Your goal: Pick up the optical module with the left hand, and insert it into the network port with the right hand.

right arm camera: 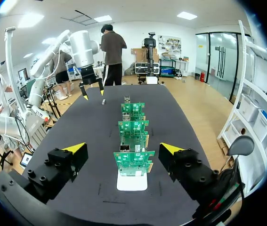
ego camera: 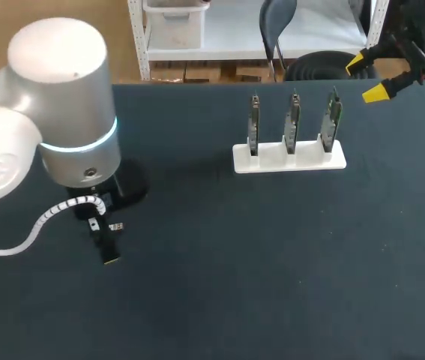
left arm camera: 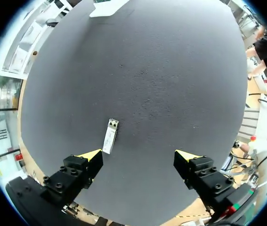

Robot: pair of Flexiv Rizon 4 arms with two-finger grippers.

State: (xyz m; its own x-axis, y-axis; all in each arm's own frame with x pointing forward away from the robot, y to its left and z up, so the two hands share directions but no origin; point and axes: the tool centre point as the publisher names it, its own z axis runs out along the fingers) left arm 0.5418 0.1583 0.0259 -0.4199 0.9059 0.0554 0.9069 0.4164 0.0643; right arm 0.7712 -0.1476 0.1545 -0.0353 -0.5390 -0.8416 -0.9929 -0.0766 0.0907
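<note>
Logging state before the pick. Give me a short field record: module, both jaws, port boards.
optical module: lying flat on the table, not held
left jaws: open, above the table, module just ahead of them, nearer one finger
right jaws: open, empty, at the table's far right corner, boards ahead of them
circuit boards: three, upright in a row in a white holder
task stage: pick not yet done
</note>
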